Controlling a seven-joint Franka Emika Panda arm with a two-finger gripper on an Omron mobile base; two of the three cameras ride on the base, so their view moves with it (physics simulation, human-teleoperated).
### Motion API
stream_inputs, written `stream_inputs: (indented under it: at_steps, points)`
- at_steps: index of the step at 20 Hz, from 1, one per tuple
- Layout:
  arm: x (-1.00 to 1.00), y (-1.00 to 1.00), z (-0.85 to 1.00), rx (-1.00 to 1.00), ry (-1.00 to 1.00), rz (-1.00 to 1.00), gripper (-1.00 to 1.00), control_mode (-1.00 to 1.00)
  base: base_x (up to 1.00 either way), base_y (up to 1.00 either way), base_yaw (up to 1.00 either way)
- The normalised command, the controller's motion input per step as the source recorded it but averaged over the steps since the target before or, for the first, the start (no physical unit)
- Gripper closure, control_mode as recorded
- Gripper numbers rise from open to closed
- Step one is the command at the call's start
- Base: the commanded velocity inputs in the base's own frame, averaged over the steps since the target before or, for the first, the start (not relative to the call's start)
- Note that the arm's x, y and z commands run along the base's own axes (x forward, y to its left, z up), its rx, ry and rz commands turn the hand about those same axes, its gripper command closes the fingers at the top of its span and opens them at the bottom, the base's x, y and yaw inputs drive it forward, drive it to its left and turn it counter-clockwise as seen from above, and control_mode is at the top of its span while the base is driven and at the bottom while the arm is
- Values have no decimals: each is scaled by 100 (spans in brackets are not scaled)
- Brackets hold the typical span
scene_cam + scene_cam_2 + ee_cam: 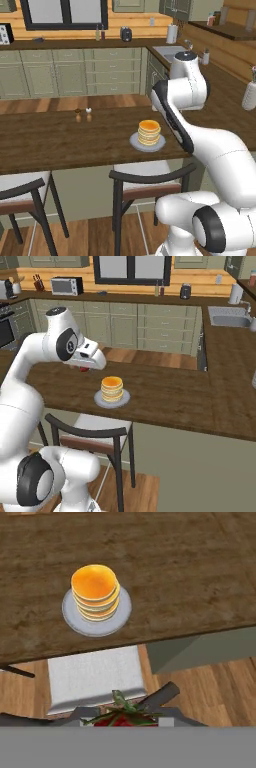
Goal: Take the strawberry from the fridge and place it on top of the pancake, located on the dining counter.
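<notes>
- One tiny red strawberry (121, 718) sits clenched in the dark two-finger gripper (122, 721).
- The golden pancake stack (95, 592) lies ahead, near the dark wood dining counter's (200, 577) near edge.

One short stack of golden-tan round pancakes (149, 132) sits on one small round grey plate (135, 143), on one long dark brown wooden dining counter (60, 140). Two small shakers (83, 115) stand on that counter, one dark-topped and one white-topped. Two dark-framed chairs with pale seat cushions (145, 182) are at the counter's near side. One red strawberry with green leaves (120, 717) appears at the bottom of the hand view. Along the far wall is one microwave (66, 286), and in the right-hand side counter is one steel sink (230, 317).
</notes>
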Motion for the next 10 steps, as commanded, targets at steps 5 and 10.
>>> stream_inputs:
  at_steps: [5,10]
  points:
    - [73,21,-72,0,4,0,100,-100,0,0,0]
    - [37,-17,-33,2,10,2,100,-100,0,0,0]
